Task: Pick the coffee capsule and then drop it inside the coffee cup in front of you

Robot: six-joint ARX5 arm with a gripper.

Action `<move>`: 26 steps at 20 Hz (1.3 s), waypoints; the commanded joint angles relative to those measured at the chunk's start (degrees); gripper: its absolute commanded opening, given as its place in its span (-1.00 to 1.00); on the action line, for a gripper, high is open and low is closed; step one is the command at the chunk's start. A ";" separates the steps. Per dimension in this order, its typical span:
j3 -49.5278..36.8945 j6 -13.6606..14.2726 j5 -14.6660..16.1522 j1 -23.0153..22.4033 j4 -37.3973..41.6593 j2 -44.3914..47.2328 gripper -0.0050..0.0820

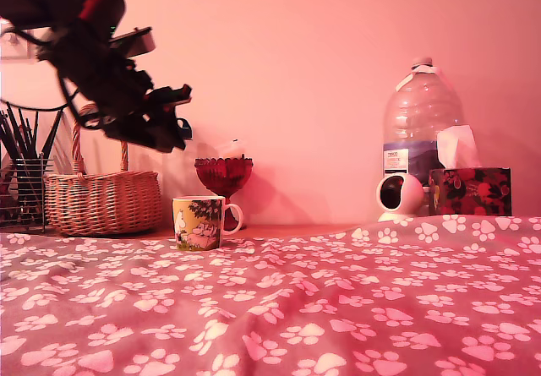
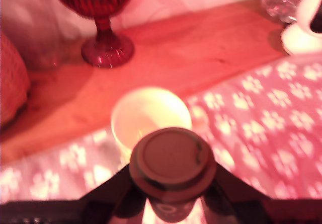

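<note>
The tool point(image 2: 171, 204) is clamped on the coffee capsule point(image 2: 172, 159), whose round flat face is turned up toward the wrist camera, so the body hangs downward, ready to fall once let go. In the wrist view the open white mouth of the coffee cup point(image 2: 150, 114) sits just beyond the capsule, partly overlapped by it; the capsule seems not quite centred over the cup, though the blur makes that hard to judge.

In the exterior view the tool point(image 1: 173, 114) hangs high above the cup point(image 1: 197, 222) and a little toward that view's left. The cup stands upright at the edge of the paw-print cloth point(image 1: 338, 300), handle toward the red goblet point(image 1: 223, 177) just behind it, with the wicker basket point(image 1: 102, 200) near it on the view's left.
</note>
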 commanded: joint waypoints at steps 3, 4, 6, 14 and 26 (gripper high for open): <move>6.43 0.70 -0.02 -0.15 -3.54 5.03 -0.34; 8.17 1.07 -0.02 -0.15 -4.85 6.16 -0.34; 11.43 1.07 -0.04 -0.15 -6.60 8.52 -0.34; 20.39 1.49 -0.42 -0.28 -10.36 15.76 -0.34; 26.23 2.16 -1.97 -1.29 -13.75 22.80 -0.34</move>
